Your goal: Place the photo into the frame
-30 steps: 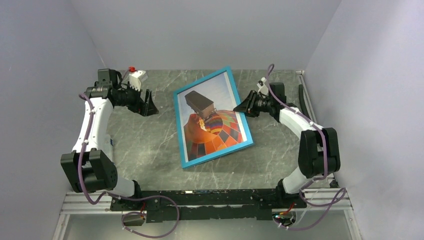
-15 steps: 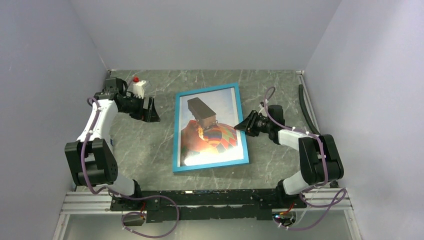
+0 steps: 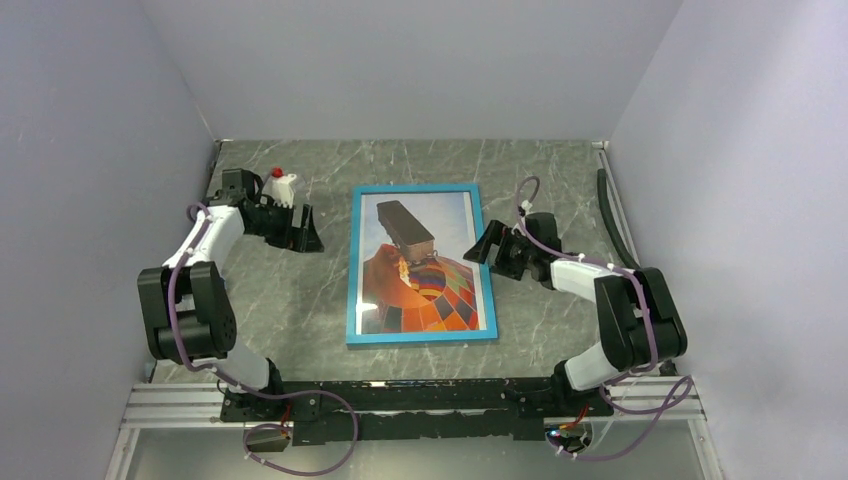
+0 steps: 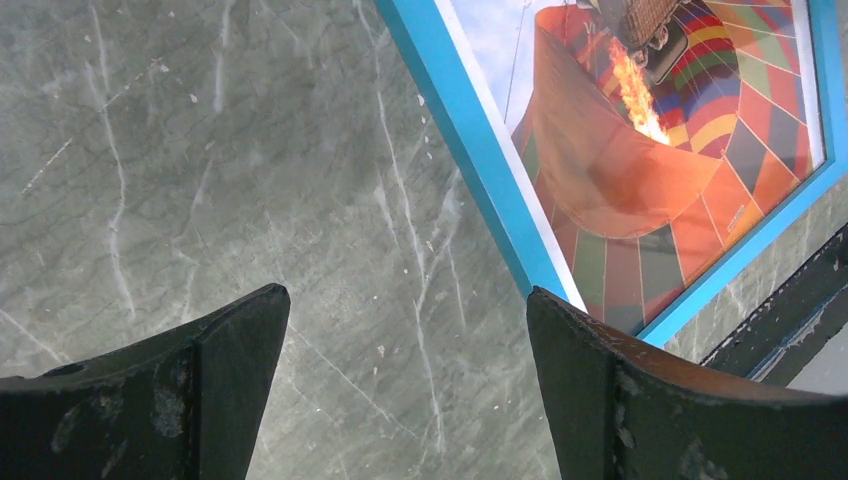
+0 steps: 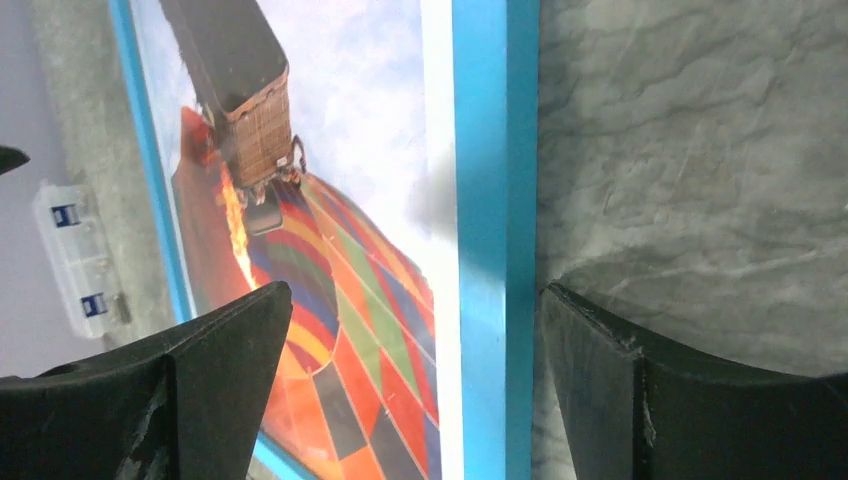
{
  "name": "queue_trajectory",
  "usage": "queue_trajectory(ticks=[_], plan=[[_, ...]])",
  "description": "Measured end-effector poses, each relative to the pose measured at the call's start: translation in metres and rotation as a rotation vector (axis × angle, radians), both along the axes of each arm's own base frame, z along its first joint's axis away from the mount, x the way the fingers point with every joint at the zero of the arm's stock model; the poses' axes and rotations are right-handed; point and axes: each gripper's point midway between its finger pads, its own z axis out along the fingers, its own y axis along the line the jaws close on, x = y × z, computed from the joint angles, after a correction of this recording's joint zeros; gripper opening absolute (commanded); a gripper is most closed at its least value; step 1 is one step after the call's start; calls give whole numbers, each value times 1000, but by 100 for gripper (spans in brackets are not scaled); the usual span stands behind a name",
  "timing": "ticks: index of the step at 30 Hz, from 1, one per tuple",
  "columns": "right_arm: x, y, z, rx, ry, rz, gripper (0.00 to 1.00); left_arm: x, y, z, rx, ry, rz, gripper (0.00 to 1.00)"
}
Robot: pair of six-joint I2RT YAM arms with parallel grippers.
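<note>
Picture and border are lying as one at the middle of the grey marbled tabletop point(image 3: 300, 300): the large rectangular photo point(image 3: 420, 270) of an orange-red patterned hot air balloon against blue sky is showing face up inside the large rectangular frame point(image 3: 351, 270) with the thin bright blue rim, so the insertion is looking done rather than pending. The frame is resting flat, its long axis running away from the arm bases toward the far wall. The right gripper point(image 3: 483, 243) is sitting just beside the frame's right long edge, fingers spread wide and holding nothing. In its wrist view the blue rim is running straight up between the two black fingers, one showing over the picture, the other over bare stone. The left gripper point(image 3: 305, 232) is equally wide open and empty, standing apart from the left long edge with only tabletop beneath its gap. Any last squaring nudge, I judge, is falling to the right arm, the nearer one, pushing leftward across the short axis.
</note>
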Motion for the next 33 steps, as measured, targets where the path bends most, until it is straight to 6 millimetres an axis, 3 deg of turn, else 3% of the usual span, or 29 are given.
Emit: queue_trajectory(ticks=[5,8,11,15,17,21,24,30,33], plan=[[10,-11,-1,-112,15,-60,100,1,1,-9,2,8,11,94],[17,-32,0,-219,37,-152,100,7,3,-11,6,-1,28,94],[26,-60,18,-332,-5,-274,100,18,10,-18,34,-20,88,94],[51,-104,59,-489,-185,-449,100,37,28,-37,105,-60,214,94],[59,-124,68,-579,-228,-512,100,46,37,-47,135,-97,255,94],[69,-161,59,-734,-204,-607,100,56,52,-69,186,-206,336,94],[62,-190,47,-809,-190,-681,100,52,56,-84,199,-253,369,94],[21,-227,23,-858,-269,-764,100,62,64,-82,205,-376,436,94],[18,-233,20,-867,-318,-775,100,63,69,-79,211,-417,472,94]])
